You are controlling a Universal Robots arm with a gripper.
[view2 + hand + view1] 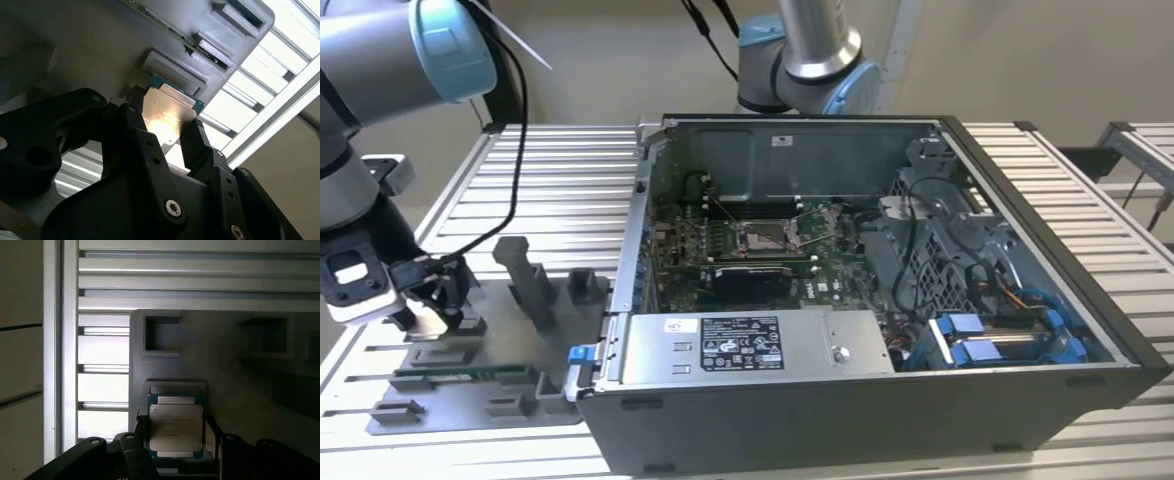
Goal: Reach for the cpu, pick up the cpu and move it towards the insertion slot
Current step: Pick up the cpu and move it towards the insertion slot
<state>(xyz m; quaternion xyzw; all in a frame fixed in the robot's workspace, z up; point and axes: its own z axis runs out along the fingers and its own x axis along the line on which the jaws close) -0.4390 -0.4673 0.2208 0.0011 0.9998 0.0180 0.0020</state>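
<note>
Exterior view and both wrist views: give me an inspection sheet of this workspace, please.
Surface: slatted metal table with a grey fixture on it.
Job's things: cpu over the fixture; insertion slot inside the open computer case, dark centre showing.
Clutter: green memory stick in the fixture.
Gripper: gripper shut on the cpu's two sides, at the exterior view's left.
Cables: black cable hanging above the table; wiring inside the case.
Surroundings: robot arm joint behind the case; pale wall.

One cpu (176, 427), one insertion slot (765, 237), one memory stick (460, 375), one case (854, 420)
</note>
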